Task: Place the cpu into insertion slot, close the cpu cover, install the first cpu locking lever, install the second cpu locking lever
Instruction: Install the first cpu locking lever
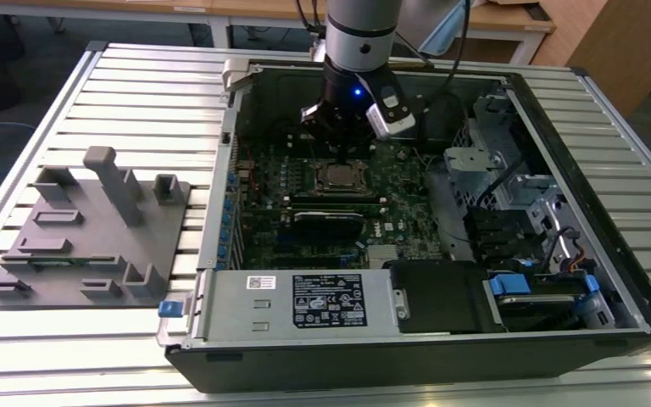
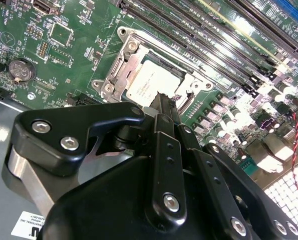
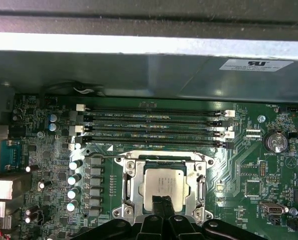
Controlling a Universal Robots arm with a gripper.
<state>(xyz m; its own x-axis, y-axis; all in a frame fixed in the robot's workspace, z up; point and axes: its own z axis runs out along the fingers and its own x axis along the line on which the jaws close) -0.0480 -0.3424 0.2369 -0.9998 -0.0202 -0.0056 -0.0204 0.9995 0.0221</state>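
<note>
Silver cpu [image 3: 161, 184] seated, tool [image 3: 164, 205] at its edge

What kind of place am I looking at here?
Probably a robotics lab or test workshop: a robot arm reaches into an open computer case on a slatted metal table, with wooden desks behind.

No print can be made out — a black label [image 1: 328, 300] on the grey power supply [image 1: 230, 307], at six o'clock from the green board [image 1: 267, 222]; a white sticker [image 3: 256, 64] on the case wall [image 3: 113, 70].
</note>
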